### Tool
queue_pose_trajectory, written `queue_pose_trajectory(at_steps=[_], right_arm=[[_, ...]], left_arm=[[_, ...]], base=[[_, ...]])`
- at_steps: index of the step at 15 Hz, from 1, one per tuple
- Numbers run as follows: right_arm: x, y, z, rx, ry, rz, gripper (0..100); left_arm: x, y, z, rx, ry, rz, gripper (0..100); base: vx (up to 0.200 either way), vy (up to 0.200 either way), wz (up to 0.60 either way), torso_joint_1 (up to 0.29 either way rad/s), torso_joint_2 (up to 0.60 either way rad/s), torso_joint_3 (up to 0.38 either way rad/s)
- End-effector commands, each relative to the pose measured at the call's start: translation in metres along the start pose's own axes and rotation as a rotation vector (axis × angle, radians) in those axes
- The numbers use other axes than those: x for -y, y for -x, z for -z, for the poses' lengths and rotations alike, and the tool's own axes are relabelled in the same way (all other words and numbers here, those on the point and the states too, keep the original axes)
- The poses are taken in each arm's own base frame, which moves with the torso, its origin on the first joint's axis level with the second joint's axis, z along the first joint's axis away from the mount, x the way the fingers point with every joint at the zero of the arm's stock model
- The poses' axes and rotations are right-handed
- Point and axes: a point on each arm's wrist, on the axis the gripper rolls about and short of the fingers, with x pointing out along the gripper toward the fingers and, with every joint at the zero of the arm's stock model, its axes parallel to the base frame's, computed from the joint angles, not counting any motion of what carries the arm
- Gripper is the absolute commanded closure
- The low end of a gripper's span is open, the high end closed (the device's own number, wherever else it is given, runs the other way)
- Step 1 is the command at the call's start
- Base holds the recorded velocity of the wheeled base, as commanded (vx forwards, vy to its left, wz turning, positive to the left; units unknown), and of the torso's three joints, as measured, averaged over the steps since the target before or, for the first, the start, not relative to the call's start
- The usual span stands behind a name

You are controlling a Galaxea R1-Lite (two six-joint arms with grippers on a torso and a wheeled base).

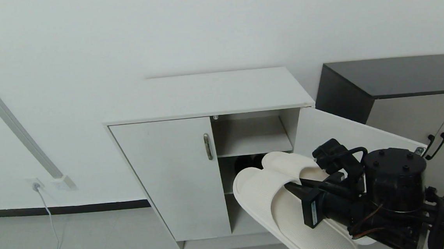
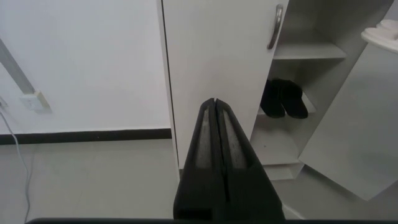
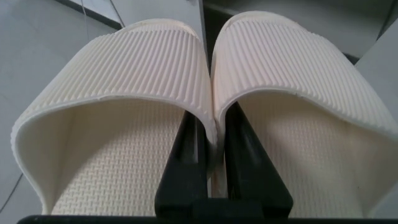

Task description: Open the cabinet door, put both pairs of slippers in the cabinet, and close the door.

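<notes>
Two cream slippers (image 1: 264, 194) sit side by side on the right gripper (image 3: 214, 134), one finger inside each, with their touching inner walls pinched tight between the fingers. The pair is held in the air just in front of the white cabinet (image 1: 219, 91), before its open half. The right door (image 1: 336, 132) is swung out and the left door (image 1: 167, 175) is closed. Black slippers (image 2: 284, 99) (a pair, side by side) rest inside, below the upper shelf (image 1: 253, 147). The left gripper (image 2: 214, 124) faces the closed door, well apart from it, fingers pressed together on nothing.
</notes>
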Motion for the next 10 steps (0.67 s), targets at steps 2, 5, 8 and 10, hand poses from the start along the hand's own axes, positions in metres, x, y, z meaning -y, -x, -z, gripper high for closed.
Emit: queue_pose_trajectory(at_steps=[2, 5, 8, 10], right_arm=[[-0.0007, -0.0018, 0.0038, -0.015, 0.002, -0.002, 100], [-0.0007, -0.0043, 0.0069, -0.024, 0.011, -0.001, 100], [-0.0007, -0.0055, 0.0089, -0.024, 0.016, -0.001, 100], [-0.0007, -0.0075, 0.0115, -0.027, 0.016, -0.001, 100]], left_arm=[[0.0000, -0.0001, -0.0001, -0.001, 0.000, -0.001, 100], [0.0000, -0.0001, -0.0001, -0.001, 0.000, -0.002, 100], [0.0000, -0.0001, -0.0001, -0.001, 0.000, -0.001, 100], [0.0000, -0.0001, -0.0001, -0.001, 0.000, -0.001, 100]], base=[[0.000, 0.000, 0.00, -0.200, 0.52, 0.322], [0.000, 0.000, 0.00, -0.181, 0.49, 0.318], [0.000, 0.000, 0.00, -0.162, 0.48, 0.320], [0.000, 0.000, 0.00, -0.137, 0.47, 0.325]])
